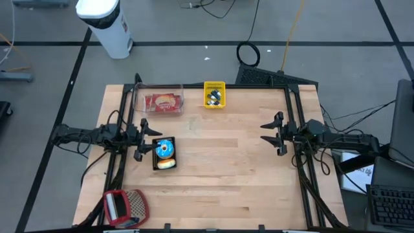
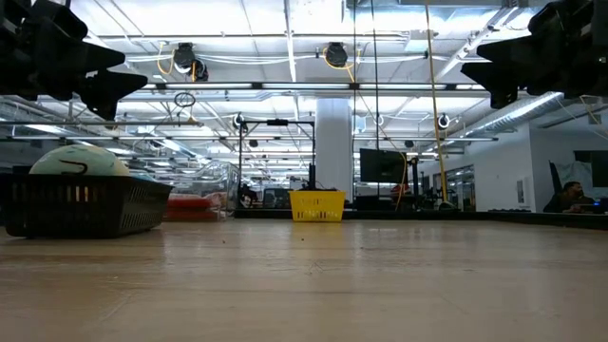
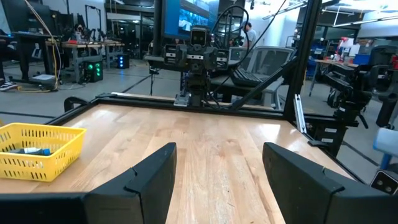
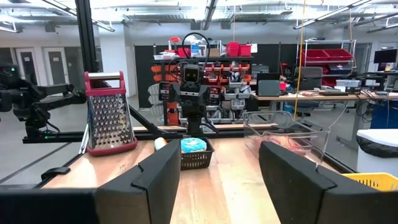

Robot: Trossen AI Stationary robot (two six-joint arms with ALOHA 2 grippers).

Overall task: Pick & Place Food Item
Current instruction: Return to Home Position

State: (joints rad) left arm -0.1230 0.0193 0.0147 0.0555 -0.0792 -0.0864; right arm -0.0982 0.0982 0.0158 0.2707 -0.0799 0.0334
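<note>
Left end effector (image 1: 142, 138) released, empty, just beside bin (image 1: 154, 155); right end effector (image 1: 270, 133) released, empty, well apart; donuts (image 1: 165, 150) overlap in bin, count unclear

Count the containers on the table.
3: a black bin on the left arm's side with donuts in it, a yellow basket at the far edge, and a clear container just left of that basket. None appears hidden.
</note>
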